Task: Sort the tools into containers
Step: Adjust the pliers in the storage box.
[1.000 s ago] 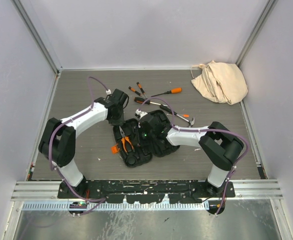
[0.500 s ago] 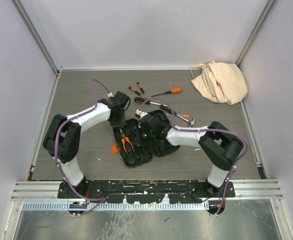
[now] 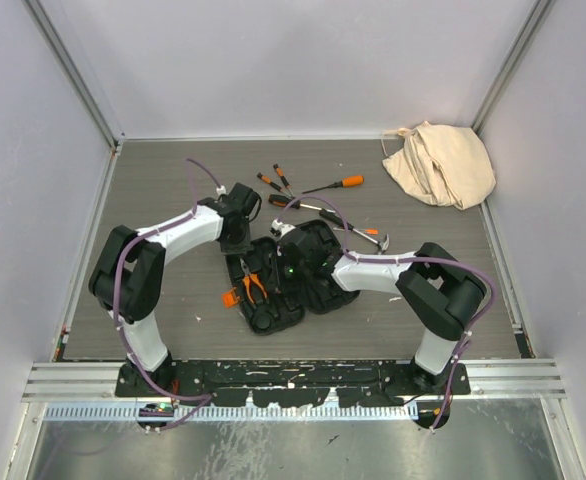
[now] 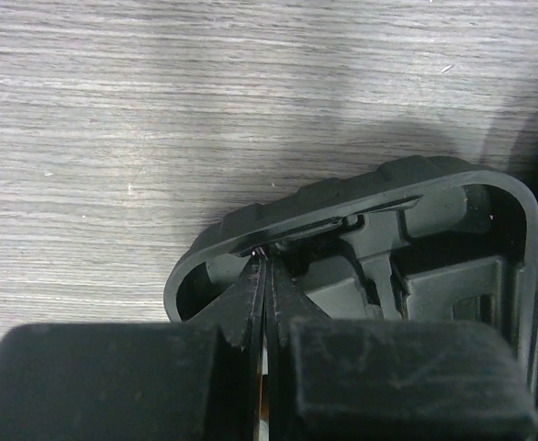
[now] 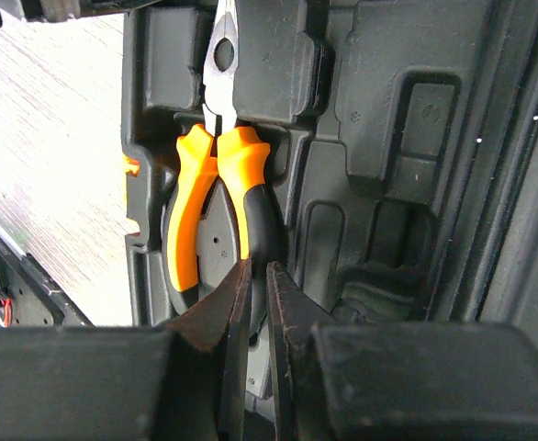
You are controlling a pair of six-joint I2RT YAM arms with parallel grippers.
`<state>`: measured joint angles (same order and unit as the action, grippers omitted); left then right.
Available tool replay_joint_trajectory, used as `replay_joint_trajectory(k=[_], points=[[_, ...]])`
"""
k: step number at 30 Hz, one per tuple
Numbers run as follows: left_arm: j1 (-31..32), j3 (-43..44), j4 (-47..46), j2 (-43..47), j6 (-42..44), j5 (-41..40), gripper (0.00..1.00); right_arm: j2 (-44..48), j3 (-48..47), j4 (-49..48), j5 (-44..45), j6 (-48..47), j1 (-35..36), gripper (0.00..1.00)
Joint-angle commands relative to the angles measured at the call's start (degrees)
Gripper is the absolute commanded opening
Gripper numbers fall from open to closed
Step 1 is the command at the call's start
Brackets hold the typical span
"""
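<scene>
tool case [image 3: 271,318] open on grey wood-grain table [image 3: 163,180], white walls [image 3: 293,60]

there's the tool case [image 3: 273,290], black all through, moulded ridges along its outer rim, with a small orange latch [image 3: 231,297] popping at the side. inside, the pliers [image 5: 216,184] flash bright orange handles backed with black, bare silver metal at the head. the table [image 3: 163,190] runs grey with a fine streaky wood grain. further back, screwdrivers [image 3: 335,185] in orange and black, shafts steely. over in the corner, the cloth bag [image 3: 440,163], plain beige. left arm [image 3: 178,232] and right arm [image 3: 373,270] show white shells and black joints, purple cables [image 3: 186,178] looping off them. walls [image 3: 273,60] a pale lilac-white.
</scene>
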<state>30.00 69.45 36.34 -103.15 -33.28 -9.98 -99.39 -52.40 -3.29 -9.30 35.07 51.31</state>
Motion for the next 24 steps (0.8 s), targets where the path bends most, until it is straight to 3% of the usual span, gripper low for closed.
replay_joint_trajectory(k=[1, 6, 11, 17, 24], points=[[0.1, 0.1, -0.1, 0.5, 1.6, 0.7, 0.02, 0.3, 0.0, 1.4, 0.9, 0.0, 0.3, 0.18], [0.1, 3.1, 0.7, 5.3, 3.4, 1.5, 0.12, 2.6, -0.6, 1.5, 0.9, -0.1, 0.3, 0.23], [0.1, 4.6, 1.3, 10.1, 4.5, 2.8, 0.14, 6.0, -0.7, 1.7, 2.8, -0.9, 0.3, 0.32], [-1.4, -0.7, 0.5, 16.9, 2.8, 3.2, 0.15, 7.2, -3.8, 6.0, 6.8, -2.8, 0.9, 0.47], [-10.2, -9.7, -1.3, 26.9, 0.7, 7.4, 0.16, 4.5, -11.3, 13.0, 15.6, -5.6, 6.0, 0.65]])
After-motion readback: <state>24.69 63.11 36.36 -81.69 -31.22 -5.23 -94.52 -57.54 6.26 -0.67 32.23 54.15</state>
